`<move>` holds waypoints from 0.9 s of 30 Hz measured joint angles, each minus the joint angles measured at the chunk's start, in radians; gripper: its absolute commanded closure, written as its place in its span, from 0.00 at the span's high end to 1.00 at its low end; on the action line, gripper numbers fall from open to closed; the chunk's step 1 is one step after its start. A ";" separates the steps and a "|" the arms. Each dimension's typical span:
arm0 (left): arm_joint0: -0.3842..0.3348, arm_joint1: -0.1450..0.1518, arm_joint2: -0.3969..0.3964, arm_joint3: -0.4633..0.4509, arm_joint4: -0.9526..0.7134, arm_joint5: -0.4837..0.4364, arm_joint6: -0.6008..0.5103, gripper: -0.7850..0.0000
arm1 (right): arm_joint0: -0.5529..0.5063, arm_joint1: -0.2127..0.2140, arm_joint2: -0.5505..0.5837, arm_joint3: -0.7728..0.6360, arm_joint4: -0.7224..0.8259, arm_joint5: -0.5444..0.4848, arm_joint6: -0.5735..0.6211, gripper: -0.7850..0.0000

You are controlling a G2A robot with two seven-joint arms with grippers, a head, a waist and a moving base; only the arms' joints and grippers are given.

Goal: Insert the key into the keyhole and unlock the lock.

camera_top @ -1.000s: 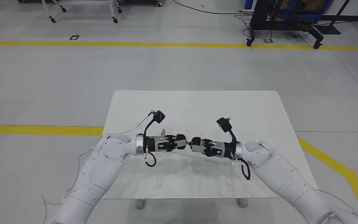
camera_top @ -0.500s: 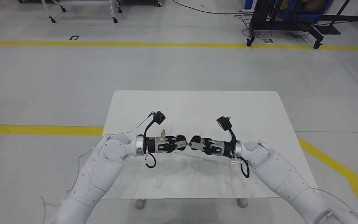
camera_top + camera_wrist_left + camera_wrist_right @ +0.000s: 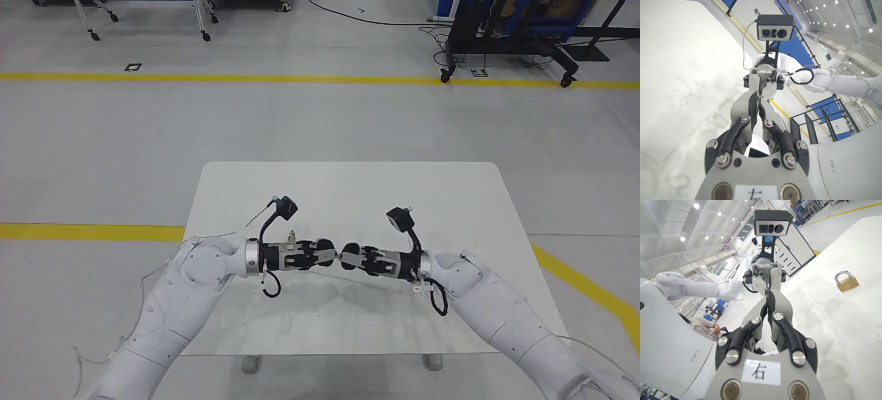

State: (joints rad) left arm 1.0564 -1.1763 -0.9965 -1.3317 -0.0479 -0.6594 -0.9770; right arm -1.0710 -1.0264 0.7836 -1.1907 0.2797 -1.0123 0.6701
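A brass padlock (image 3: 847,281) with its silver shackle closed lies on the white table (image 3: 838,323), off to the side of both grippers. My left gripper (image 3: 757,98) and right gripper (image 3: 769,294) point at each other above the table's near middle, tips nearly touching. Both are shut, with the black pads (image 3: 753,103) pressed together. A thin dark line runs between the meeting tips; I cannot tell whether it is a key. From above, the left gripper (image 3: 333,254) and right gripper (image 3: 344,255) meet tip to tip.
The table (image 3: 350,195) stretches bare and white beyond the arms toward its far edge. A camera bracket stands up from each wrist (image 3: 283,208) (image 3: 400,217). Dark racks (image 3: 510,40) stand on the floor well behind the table.
The right gripper has slid a little toward the left gripper, closing the small gap between the tips. The left arm has hardly moved.
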 measured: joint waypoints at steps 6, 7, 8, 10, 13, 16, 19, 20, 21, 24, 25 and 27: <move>-0.006 0.001 0.011 0.004 -0.016 -0.006 0.001 1.00 | -0.012 0.003 0.022 -0.003 0.023 0.000 0.021 0.00; -0.006 0.001 0.009 0.007 -0.023 -0.008 0.007 1.00 | -0.013 0.003 0.026 -0.003 0.025 0.000 0.024 0.00; -0.006 0.002 0.007 0.010 -0.027 -0.009 0.010 1.00 | -0.015 0.003 0.029 -0.003 0.025 0.000 0.026 0.00; -0.005 0.003 0.002 0.014 -0.037 -0.015 0.016 1.00 | -0.018 0.002 0.036 -0.003 0.024 0.000 0.029 0.00; -0.002 0.006 -0.006 0.019 -0.045 -0.019 0.023 1.00 | -0.022 0.002 0.047 -0.001 0.023 0.000 0.030 0.00; 0.001 0.010 -0.020 0.020 -0.035 -0.021 0.045 1.00 | -0.026 0.004 0.066 0.004 0.018 0.000 0.020 0.00; 0.009 0.020 -0.054 0.008 0.063 0.005 0.106 1.00 | -0.043 0.011 0.108 0.001 -0.002 0.000 -0.009 0.00; 0.016 0.023 -0.065 -0.003 0.102 0.017 0.130 1.00 | -0.052 0.015 0.126 -0.002 -0.012 0.000 -0.021 0.00; 0.024 0.027 -0.077 -0.016 0.142 0.032 0.152 1.00 | -0.063 0.019 0.146 -0.006 -0.025 0.000 -0.034 0.00; 0.061 0.037 -0.103 -0.074 0.234 0.076 0.190 1.00 | -0.110 0.036 0.221 -0.035 -0.071 0.000 -0.082 0.00; 0.073 0.042 -0.114 -0.093 0.250 0.086 0.186 1.00 | -0.133 0.042 0.253 -0.052 -0.089 0.000 -0.102 0.00; 0.084 0.049 -0.131 -0.114 0.303 0.117 0.183 1.00 | -0.170 0.052 0.302 -0.082 -0.113 0.000 -0.131 0.00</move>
State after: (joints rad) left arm 1.1408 -1.1269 -1.1276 -1.4457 0.2553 -0.5427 -0.7942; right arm -1.2411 -0.9740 1.0855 -1.2725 0.1671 -1.0123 0.5395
